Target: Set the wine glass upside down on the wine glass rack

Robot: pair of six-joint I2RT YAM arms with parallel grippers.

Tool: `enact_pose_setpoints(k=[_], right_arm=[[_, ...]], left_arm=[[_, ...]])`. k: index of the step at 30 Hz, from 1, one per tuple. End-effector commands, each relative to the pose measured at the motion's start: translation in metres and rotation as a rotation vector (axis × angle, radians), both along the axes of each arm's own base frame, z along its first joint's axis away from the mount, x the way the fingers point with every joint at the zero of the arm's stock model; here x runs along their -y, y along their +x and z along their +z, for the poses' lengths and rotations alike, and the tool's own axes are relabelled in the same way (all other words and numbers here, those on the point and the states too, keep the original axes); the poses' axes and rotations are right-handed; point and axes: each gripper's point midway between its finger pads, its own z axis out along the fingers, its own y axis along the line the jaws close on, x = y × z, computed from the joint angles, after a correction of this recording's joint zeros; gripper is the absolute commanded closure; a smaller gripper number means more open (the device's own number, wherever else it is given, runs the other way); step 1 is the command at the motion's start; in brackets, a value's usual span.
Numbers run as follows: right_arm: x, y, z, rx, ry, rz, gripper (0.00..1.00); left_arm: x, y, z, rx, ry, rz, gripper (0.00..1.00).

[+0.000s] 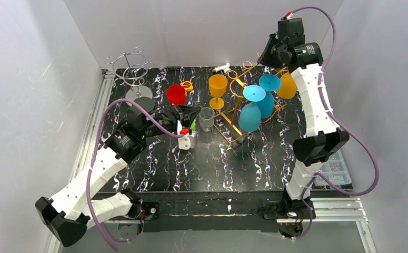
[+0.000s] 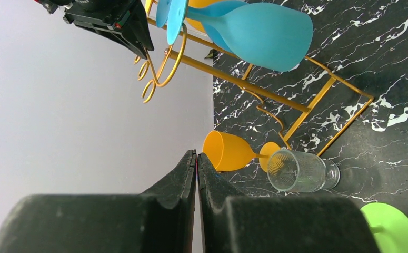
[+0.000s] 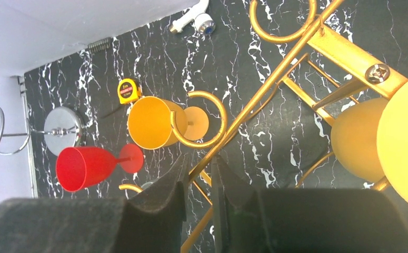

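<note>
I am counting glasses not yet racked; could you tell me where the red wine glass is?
In the top view the red wine glass stands on the table, left of centre, between the silver rack and the upright orange wine glass.

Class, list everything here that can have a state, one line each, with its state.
Left gripper: shut, empty.
Right gripper: jaws slightly apart, gold rack gripped.
Gold rack: standing, three glasses hung.
Nearer blue glass: hung upside down.
Farther blue glass: hung upside down.
Hung orange glass: upside down on rack.
Standing orange glass: upright on table.
Red glass: upright.
Clear glass: upright.
</note>
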Motion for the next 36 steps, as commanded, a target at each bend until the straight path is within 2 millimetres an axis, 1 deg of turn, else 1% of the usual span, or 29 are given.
enact_pose_setpoints(k=[1,8,11,13,18,21,25,26,28,29,30,32,36], right_arm=[[0.003,-0.007,0.006,0.006,-0.070,0.125,0.99],[0.009,-0.015,0.007,-0.012,-0.116,0.187,0.99],[0.012,-0.019,0.002,-0.031,-0.144,0.205,0.99],[0.009,-0.024,0.000,-0.043,-0.136,0.244,0.99],[0.011,-0.032,-0.003,-0.064,-0.160,0.295,0.99],[0.010,-0.034,-0.005,-0.069,-0.159,0.304,0.99],[0.003,-0.032,-0.007,-0.077,-0.118,0.299,0.98],[0.001,-0.031,-0.007,-0.074,-0.113,0.293,0.94],[-0.002,-0.031,-0.005,-0.066,-0.119,0.272,0.77],[-0.002,-0.032,-0.003,-0.059,-0.124,0.260,0.67],[-0.003,-0.033,0.001,-0.051,-0.122,0.254,0.62],[-0.002,-0.035,0.007,-0.033,-0.119,0.238,0.56],[-0.007,-0.039,0.015,-0.015,-0.105,0.236,0.51]], left_arm=[[-0.004,-0.006,0.002,-0.013,-0.010,-0.007,0.96],[-0.004,-0.004,-0.001,-0.022,-0.002,-0.005,0.96],[-0.004,-0.004,-0.003,-0.027,0.002,-0.005,0.96],[-0.003,-0.004,-0.004,-0.031,0.004,-0.008,0.96],[-0.002,-0.003,-0.005,-0.039,0.003,-0.007,0.96],[-0.002,-0.003,-0.004,-0.043,0.001,-0.008,0.96],[-0.001,-0.003,-0.005,-0.048,0.002,-0.012,0.96],[-0.001,-0.003,-0.005,-0.049,0.003,-0.011,0.96],[-0.001,-0.003,-0.006,-0.051,0.003,-0.009,0.96],[-0.001,-0.003,-0.006,-0.052,0.002,-0.008,0.96],[-0.001,-0.003,-0.007,-0.054,0.002,-0.008,0.96],[-0.002,-0.003,-0.007,-0.056,0.003,-0.008,0.96],[-0.001,-0.004,-0.007,-0.056,0.000,-0.009,0.96]])
